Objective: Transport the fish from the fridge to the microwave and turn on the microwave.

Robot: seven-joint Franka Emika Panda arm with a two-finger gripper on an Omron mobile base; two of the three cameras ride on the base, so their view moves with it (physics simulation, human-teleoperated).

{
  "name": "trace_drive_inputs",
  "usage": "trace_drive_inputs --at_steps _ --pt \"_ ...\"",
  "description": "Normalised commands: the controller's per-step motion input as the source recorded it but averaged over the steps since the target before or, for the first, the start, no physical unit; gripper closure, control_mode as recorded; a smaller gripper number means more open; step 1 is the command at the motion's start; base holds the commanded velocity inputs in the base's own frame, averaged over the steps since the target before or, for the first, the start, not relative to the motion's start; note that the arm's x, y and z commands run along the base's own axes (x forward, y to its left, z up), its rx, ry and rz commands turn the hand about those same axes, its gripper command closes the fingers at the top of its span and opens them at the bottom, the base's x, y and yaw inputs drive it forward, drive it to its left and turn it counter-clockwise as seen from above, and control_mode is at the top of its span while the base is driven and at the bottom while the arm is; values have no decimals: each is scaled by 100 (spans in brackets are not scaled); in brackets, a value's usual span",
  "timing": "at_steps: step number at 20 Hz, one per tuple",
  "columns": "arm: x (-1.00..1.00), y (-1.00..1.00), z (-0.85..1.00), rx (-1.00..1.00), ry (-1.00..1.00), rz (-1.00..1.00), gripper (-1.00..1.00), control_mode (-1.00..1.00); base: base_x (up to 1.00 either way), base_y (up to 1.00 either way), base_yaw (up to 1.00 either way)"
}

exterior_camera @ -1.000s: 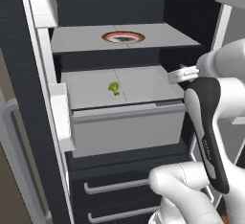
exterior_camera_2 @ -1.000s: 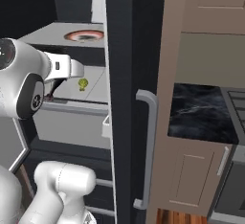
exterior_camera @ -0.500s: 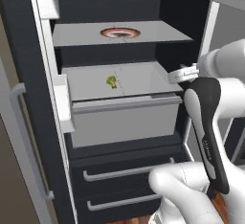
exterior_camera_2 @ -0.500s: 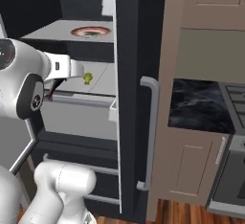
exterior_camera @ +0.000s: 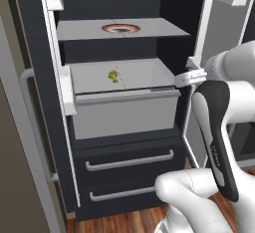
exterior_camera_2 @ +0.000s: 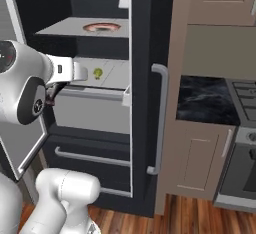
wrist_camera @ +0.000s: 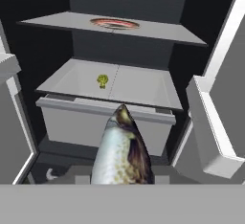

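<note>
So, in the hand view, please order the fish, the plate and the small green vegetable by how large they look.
1. the fish, largest by far, though it sits right at the camera, so its real size is unsure.
2. the plate on the upper shelf.
3. the leafy vegetable, smallest, on the shelf below.

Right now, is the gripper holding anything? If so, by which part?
Yes, the fish. In the hand view it sticks out from the gripper toward the fridge, head end forward, so the hold is on its rear part. The exact contact spot is hidden.
</note>
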Motion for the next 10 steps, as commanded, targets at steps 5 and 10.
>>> trace_drive_inputs --at_steps 5,10 --pt "0 0 0 0 0 0 100 100 -51 -2 0" --pt "0 0 0 0 0 0 100 100 -53 -10 0"
